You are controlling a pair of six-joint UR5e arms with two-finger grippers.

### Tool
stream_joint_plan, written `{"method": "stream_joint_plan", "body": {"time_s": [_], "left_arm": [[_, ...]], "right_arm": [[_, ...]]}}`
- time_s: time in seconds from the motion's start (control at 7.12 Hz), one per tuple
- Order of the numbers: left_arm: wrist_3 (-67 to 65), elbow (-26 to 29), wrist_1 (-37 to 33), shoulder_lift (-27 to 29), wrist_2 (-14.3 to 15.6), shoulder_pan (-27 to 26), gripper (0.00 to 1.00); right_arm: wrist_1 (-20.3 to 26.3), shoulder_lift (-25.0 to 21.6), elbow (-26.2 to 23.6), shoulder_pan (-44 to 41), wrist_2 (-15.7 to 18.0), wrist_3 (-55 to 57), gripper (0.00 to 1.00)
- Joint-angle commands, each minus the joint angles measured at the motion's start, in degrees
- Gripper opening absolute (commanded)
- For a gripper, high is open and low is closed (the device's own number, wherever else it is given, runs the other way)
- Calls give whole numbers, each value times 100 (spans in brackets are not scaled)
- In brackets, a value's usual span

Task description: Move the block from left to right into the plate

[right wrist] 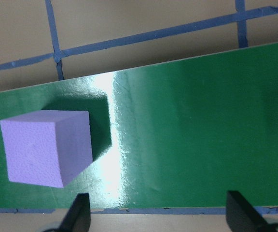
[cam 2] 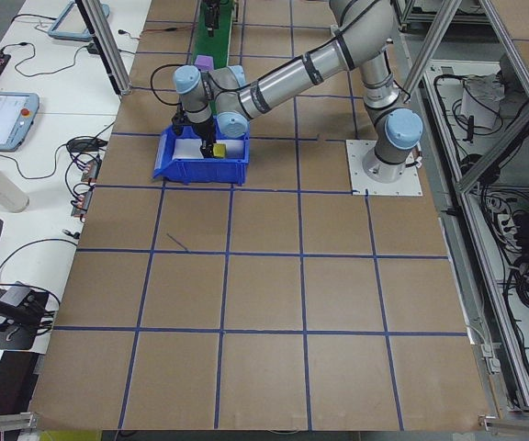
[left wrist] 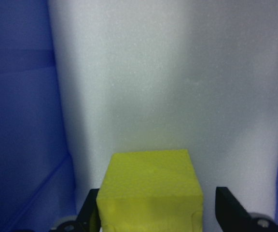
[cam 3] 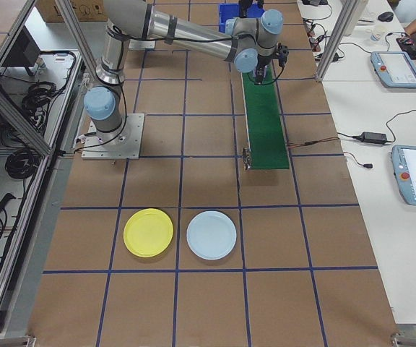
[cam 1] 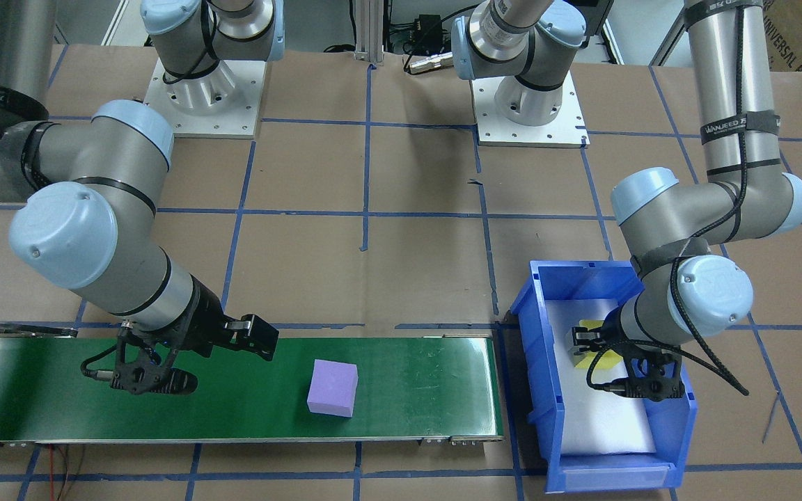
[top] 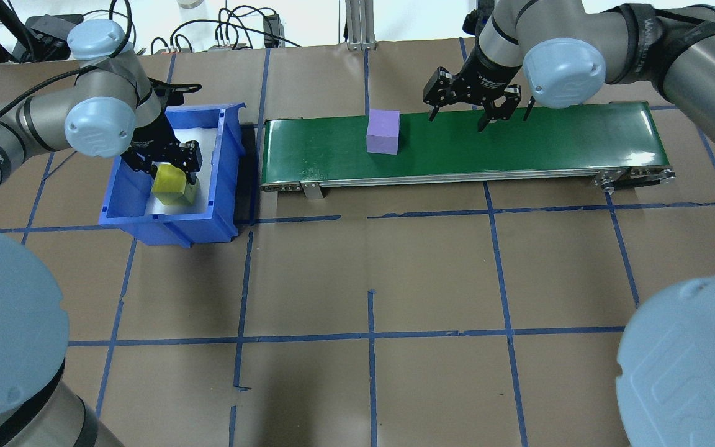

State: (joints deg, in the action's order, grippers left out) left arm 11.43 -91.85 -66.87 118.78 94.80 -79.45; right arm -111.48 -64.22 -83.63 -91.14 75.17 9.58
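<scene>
A yellow foam block (left wrist: 150,191) lies on white foam inside the blue bin (top: 171,222). My left gripper (top: 168,166) is down in the bin and straddles it, open: one finger touches the block and the other stands a little off it. A purple block (top: 383,131) rests on the green conveyor belt (top: 550,136). My right gripper (top: 457,121) hovers over the belt beside the purple block, open with nothing between its fingers. The yellow plate (cam 3: 148,232) lies on the table far from both arms, with nothing on it.
A pale blue-white plate (cam 3: 211,235) lies next to the yellow one. The bin stands at the belt's end on the robot's left. Brown paper with blue tape lines covers the table. Tablets and cables lie along the operators' side.
</scene>
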Motion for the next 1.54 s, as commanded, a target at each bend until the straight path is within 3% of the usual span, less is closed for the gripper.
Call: {"method": "stream_joint_plan", "body": {"time_s": [0.0,0.42,0.7,1.12,1.4], "left_arm": [[-9,43,7,-38,-14,0,55],[-88,675,-422,-573,-67,-157,58],[-813,1070,-424,-689,-23,-902,61],[-1045,1187,-66,-270,-23,-1887,61],[-1029,1126,112,197,-32,-2074,61]], "right_arm": [[-5,269,276,0,-82,175,100],[-5,376,348,0,-90,298,100],[-5,376,347,0,-90,387,100],[-5,402,287,0,-108,396,100],[-5,437,251,0,-117,404,100]]}}
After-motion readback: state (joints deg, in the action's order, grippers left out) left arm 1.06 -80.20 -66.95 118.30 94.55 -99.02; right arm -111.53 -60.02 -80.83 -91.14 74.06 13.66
